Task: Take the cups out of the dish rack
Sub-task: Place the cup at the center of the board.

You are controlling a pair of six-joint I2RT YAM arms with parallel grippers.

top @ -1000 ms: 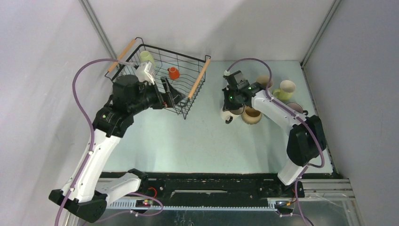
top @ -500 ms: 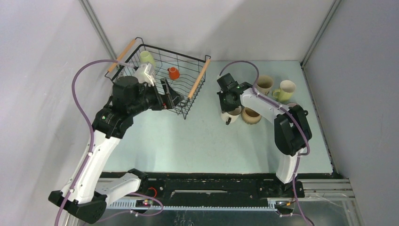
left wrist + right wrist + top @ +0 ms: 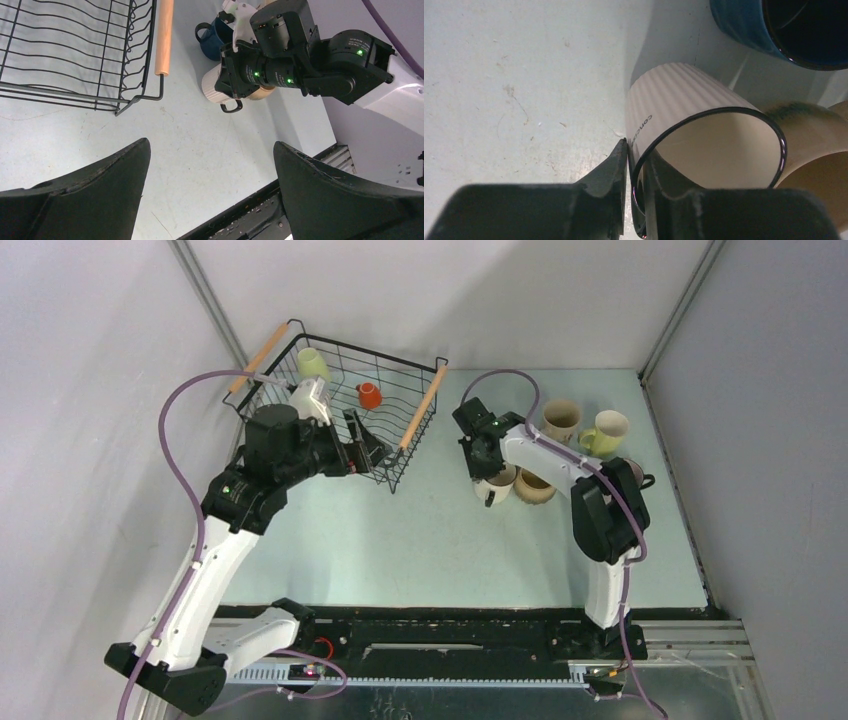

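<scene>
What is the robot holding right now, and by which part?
The right fingers straddle the rim of the ribbed cream cup, one inside, one outside; whether they are squeezing it cannot be told. The left fingers are wide open, holding nothing.

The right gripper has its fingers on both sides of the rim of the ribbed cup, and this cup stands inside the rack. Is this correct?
Not quite. The right gripper does have its fingers on both sides of the ribbed cup's rim, but this cup stands on the table, outside the rack. The top view shows it.
</scene>
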